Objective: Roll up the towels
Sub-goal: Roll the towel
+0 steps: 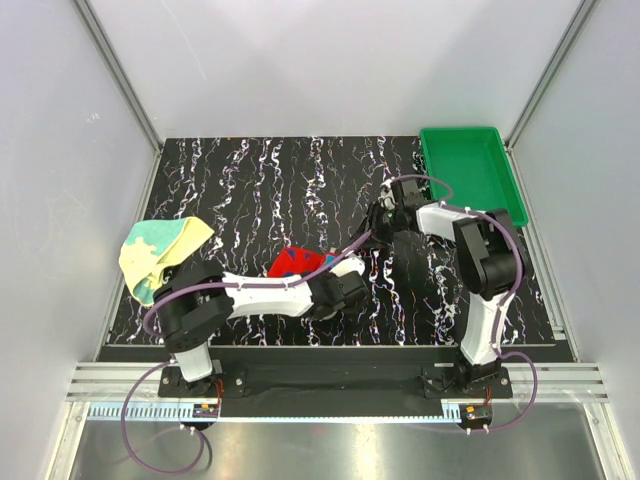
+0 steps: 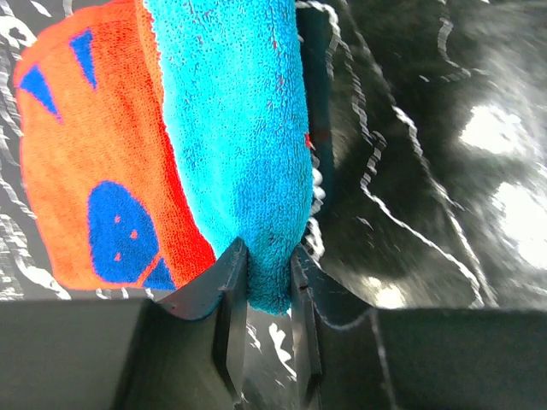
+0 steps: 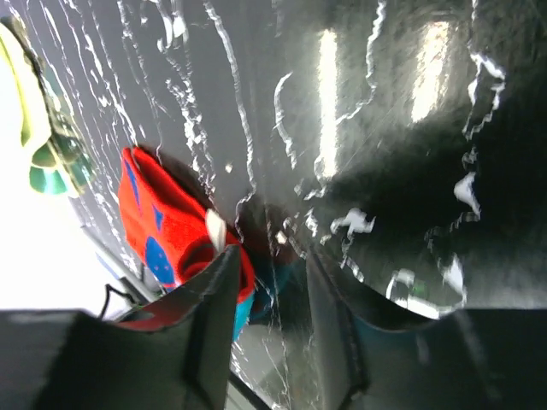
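Observation:
The red towel with blue blotches lies near the middle front of the mat, partly folded so its turquoise underside shows. My left gripper is shut on the near edge of that turquoise fold. In the top view the left gripper sits at the towel's right side. My right gripper hovers right of and beyond the towel, and in its wrist view it stands open with the mat and a bit of the towel's turquoise underside showing between its fingers. The red towel shows behind its left finger. The pale yellow and teal towel lies crumpled at the left edge.
A green plastic tray stands at the back right corner. The black marbled mat covers the table. Grey walls close in on the left, back and right.

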Robot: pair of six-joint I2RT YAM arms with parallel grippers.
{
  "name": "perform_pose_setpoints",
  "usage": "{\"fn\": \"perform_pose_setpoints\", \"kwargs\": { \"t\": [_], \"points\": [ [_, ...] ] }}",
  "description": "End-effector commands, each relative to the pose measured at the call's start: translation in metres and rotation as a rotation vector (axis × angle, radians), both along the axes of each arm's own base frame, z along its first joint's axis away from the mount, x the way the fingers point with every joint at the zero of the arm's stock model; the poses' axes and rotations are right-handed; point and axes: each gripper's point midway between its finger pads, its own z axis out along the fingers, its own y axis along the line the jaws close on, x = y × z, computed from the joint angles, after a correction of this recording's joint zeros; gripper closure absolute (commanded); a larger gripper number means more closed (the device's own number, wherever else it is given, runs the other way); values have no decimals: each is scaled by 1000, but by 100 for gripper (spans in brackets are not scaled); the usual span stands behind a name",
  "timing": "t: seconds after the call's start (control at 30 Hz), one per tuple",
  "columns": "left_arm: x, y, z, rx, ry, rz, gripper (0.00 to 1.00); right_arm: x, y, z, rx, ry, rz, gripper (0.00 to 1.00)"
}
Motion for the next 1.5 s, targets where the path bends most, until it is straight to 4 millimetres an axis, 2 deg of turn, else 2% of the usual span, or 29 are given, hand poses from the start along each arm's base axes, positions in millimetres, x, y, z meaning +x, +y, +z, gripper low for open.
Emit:
{"fn": "perform_pose_setpoints", "kwargs": {
  "t": [0.0,0.03,0.07,0.13,0.17,0.2,0.23,0.27,0.33,0.43,0.47,0.6,0.73,0.8,0.87,0.9,0.93,1.0,1.03,1.07,1.17,1.33,1.47],
  "points": [
    [-27,-17,-6,-149,152,-7,91,5,-4,50,-76,-123,27,53],
    [-28,-20,-7,-185,175,-4,91,4,-7,54,-89,-132,24,52],
    [-28,-22,-5,-214,187,0,91,3,-10,66,-95,-158,17,51],
    [-33,-28,-2,-295,226,-3,91,-3,-17,69,-130,-159,5,48],
    [-29,-26,-1,-325,243,15,91,-7,-21,80,-135,-174,-3,47],
    [-28,-29,6,-373,249,20,91,-8,-24,82,-147,-182,-12,46],
    [-27,-28,4,-417,283,30,91,-13,-27,82,-154,-178,-18,44],
    [-25,-30,7,-452,294,33,91,-16,-29,92,-153,-198,-23,43],
    [-18,-32,16,-550,330,51,91,-24,-33,93,-158,-194,-31,42],
    [-19,-33,22,-664,389,61,91,-34,-36,99,-148,-193,-36,41],
    [-14,-26,23,-693,401,87,91,-37,-36,104,-139,-201,-37,40],
    [-10,-25,38,-854,468,131,91,-48,-31,111,-86,-193,-24,39],
    [-5,-22,55,-1007,518,142,91,-62,-26,107,-33,-173,-13,36],
    [-1,-23,62,-1075,522,150,91,-68,-20,104,-3,-169,-4,35],
    [-5,-16,59,-1131,566,167,91,-73,-9,99,9,-171,22,34],
    [-1,-19,66,-1187,561,174,91,-75,-4,97,17,-161,28,34],
    [-6,-12,58,-1203,589,201,92,-85,9,90,19,-147,64,34],
    [-3,-11,61,-1260,589,225,93,-89,26,90,63,-150,89,34],
    [-2,-7,58,-1271,589,248,95,-92,34,83,72,-132,103,34],
    [-6,-3,53,-1280,608,283,96,-95,46,85,102,-139,118,34],
    [-9,5,47,-1312,606,340,100,-101,66,74,118,-126,152,34],
    [-7,19,41,-1326,574,424,100,-102,90,63,114,-106,192,35],
    [-7,27,39,-1326,546,467,100,-99,102,63,133,-113,202,36]
  ]
}}
